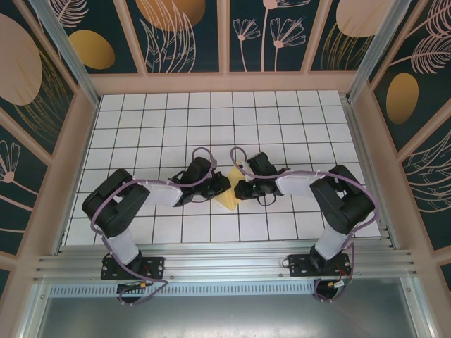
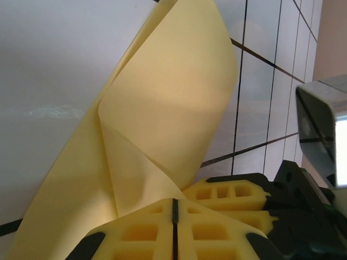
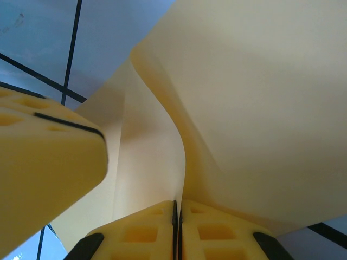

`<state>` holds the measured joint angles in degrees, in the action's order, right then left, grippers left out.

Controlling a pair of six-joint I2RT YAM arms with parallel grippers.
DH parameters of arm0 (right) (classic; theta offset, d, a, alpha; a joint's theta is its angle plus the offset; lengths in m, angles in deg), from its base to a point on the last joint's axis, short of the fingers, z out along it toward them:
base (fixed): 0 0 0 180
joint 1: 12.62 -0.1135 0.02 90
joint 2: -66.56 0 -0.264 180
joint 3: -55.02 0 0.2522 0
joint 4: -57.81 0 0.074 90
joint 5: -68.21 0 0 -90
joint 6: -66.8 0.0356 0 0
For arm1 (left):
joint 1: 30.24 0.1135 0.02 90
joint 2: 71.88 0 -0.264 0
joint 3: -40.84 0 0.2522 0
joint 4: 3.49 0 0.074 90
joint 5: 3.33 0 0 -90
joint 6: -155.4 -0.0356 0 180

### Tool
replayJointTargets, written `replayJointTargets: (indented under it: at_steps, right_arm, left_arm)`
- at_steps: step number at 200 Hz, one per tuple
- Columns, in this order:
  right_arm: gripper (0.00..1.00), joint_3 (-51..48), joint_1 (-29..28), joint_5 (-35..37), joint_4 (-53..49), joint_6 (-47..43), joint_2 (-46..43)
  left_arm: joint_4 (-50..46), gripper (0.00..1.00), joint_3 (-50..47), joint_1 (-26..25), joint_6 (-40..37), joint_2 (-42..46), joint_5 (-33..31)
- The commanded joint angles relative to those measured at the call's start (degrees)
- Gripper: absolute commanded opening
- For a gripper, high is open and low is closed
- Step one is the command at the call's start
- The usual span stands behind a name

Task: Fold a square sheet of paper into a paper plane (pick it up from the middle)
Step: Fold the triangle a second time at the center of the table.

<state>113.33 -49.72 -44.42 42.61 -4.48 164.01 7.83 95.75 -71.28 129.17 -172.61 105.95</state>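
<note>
Now only my right gripper is pinched on the paper, mid-table

Seen from above, my two arms reach in from the near edge and meet over the middle of the tiled table [image 1: 141,141]. My left gripper [image 1: 220,188] comes in from the left and my right gripper [image 1: 240,189] from the right, their tips just beside each other. The paper [image 1: 229,198] sits between them, a small pale-yellow shape showing mostly on the near side of the tips. Whether it touches the table I cannot tell.

At my left wrist, the two yellow pads [image 2: 141,233] are pressed together with only a thin dark seam between them. The paper passes behind the tips, not into that seam, so my left jaws are not clamped on the paper. Beyond the pads it rises in overlapping layers with a slanted crease. The right gripper's yellow fingers [image 2: 227,192] lie just beside mine, its black body behind them.

At my right wrist, the pads [image 3: 217,233] are likewise pressed together. A fold of the paper [image 3: 260,108] drops straight into their seam, so my right jaws are clamped on it. The paper swells away in one broad curved flap, with a flatter layer beside it. One left finger [image 3: 49,162] looms close against that flatter layer; touching or just apart, I cannot tell.
</note>
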Motion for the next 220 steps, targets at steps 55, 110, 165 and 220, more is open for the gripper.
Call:
replayJointTargets:
  at_steps: [55,110,165,220]
  right_arm:
    - [0.12,-0.5,0.3,1.3,-0.8,-0.6,2.7]
    - [0.12,-0.3,0.3,0.9,-0.7,-0.6,2.8]
    - [0.12,-0.1,0.0,0.9,-0.7,-0.3,3.2]
    - [0.12,0.2,-0.1,1.3,-1.4,-0.8,3.4]
  left_arm:
    - [1.5,0.08,2.1,0.0,1.3,-3.8,-0.3]
    - [-3.6,0.07,1.9,0.0,-1.2,-5.0,-3.4]
    - [-4.9,0.07,2.7,0.0,-2.5,-4.7,-3.4]
    - [-9.8,0.12,9.8,0.0,-6.8,-3.5,-5.9]
